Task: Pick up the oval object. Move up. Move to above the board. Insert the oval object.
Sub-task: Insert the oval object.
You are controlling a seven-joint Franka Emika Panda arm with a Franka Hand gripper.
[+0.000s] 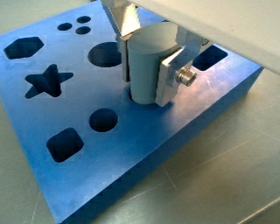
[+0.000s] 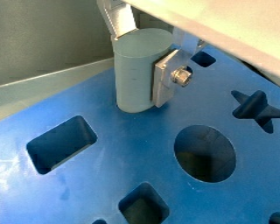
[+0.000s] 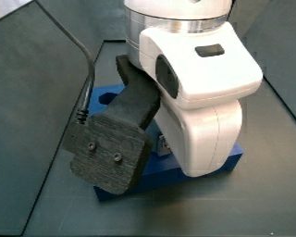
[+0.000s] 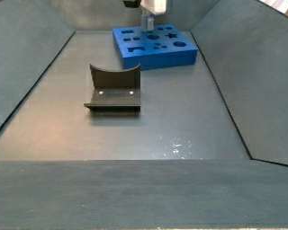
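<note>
Oval object [image 1: 149,66] stands upright, its long axis vertical, lower end down on or just over the board's [image 1: 166,131] top face; contact cannot be judged. Both wrist views show the claw [image 2: 149,66] clamped on the peg, one silver finger [image 1: 175,70] flat against its side. In a side view the claw [image 4: 151,7] hangs straight down from above over the board [image 4: 158,49] at the far end of the counter [image 4: 134,130], with the fixture [image 4: 112,90] well apart, nearer the camera.

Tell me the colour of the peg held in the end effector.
Pale light blue, almost grey: the oval object, clamped in the end effector above the board, clearest in a wrist view.
</note>
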